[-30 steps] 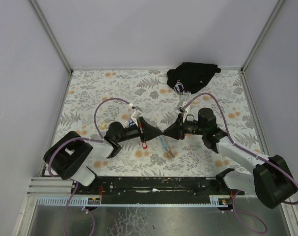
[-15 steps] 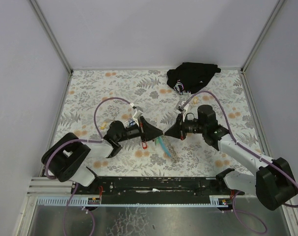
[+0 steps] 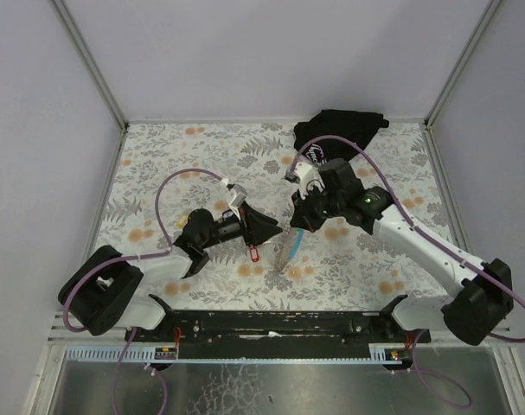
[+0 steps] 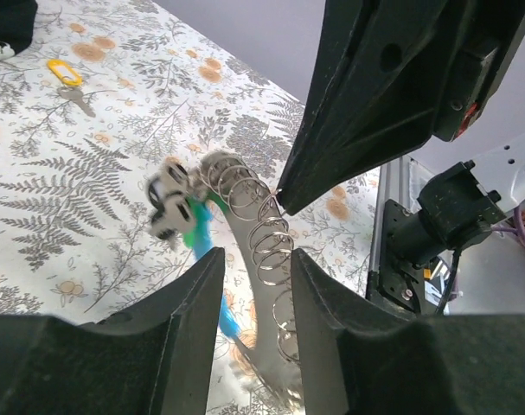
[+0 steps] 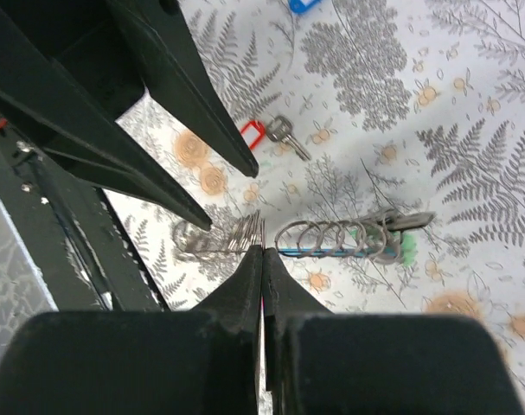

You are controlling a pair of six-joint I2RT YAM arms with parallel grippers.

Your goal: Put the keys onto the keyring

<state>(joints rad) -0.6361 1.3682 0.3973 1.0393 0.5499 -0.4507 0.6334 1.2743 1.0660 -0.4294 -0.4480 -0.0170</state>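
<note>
The keyring [image 5: 331,239] shows as a stretched coil of metal rings on a grey and light-blue strap [image 3: 288,249]. My right gripper [image 5: 262,251] is shut on the coil, and in the top view the strap hangs slanting from that gripper [image 3: 295,223] down to the table. A green tag [image 5: 407,251] sits at the coil's far end. My left gripper [image 4: 256,259] is open, and the coil [image 4: 262,242] and strap show through the gap beyond its jaws. A red-tagged key [image 3: 254,252] lies on the table below the left gripper [image 3: 276,232]. Further off lie a yellow-tagged key [image 4: 63,71] and a blue tag [image 5: 301,5].
A black cloth bundle [image 3: 340,134] lies at the back right of the fern-patterned table [image 3: 158,164]. White frame posts and walls enclose the table. A black rail [image 3: 279,324] with the arm bases runs along the near edge.
My left gripper has opened and drawn slightly back left. My right gripper shut on the keyring, then rose and swung toward the back, taking the strap over from the left gripper.
</note>
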